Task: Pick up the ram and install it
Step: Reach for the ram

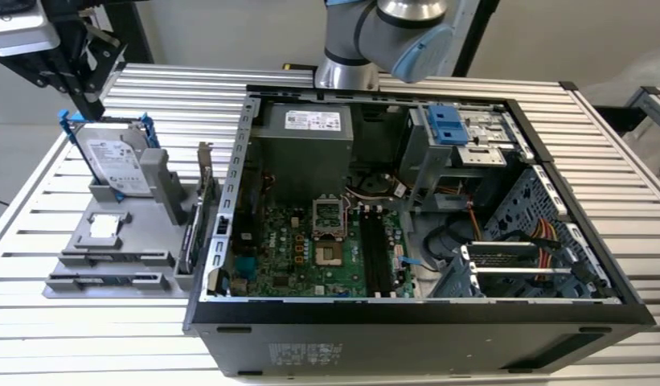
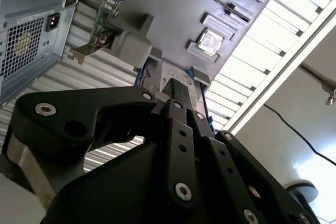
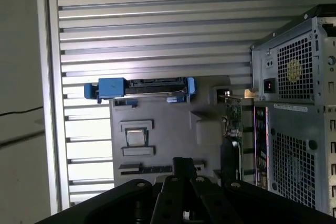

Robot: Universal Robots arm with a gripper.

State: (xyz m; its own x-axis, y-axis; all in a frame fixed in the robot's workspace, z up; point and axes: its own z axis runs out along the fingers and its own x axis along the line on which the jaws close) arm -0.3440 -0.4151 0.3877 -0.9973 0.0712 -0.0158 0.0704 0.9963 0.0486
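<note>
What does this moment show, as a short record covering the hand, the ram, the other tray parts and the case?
hand: shut, empty, above the parts tray
ram: dark strip lying in a long slot of the tray, not picked up
hard drive: upright in a blue bracket, at the tray end away from the ram
expansion card: standing on the tray edge nearest the case
computer case: open on the slatted table, board exposed
memory slots: black, look empty
</note>
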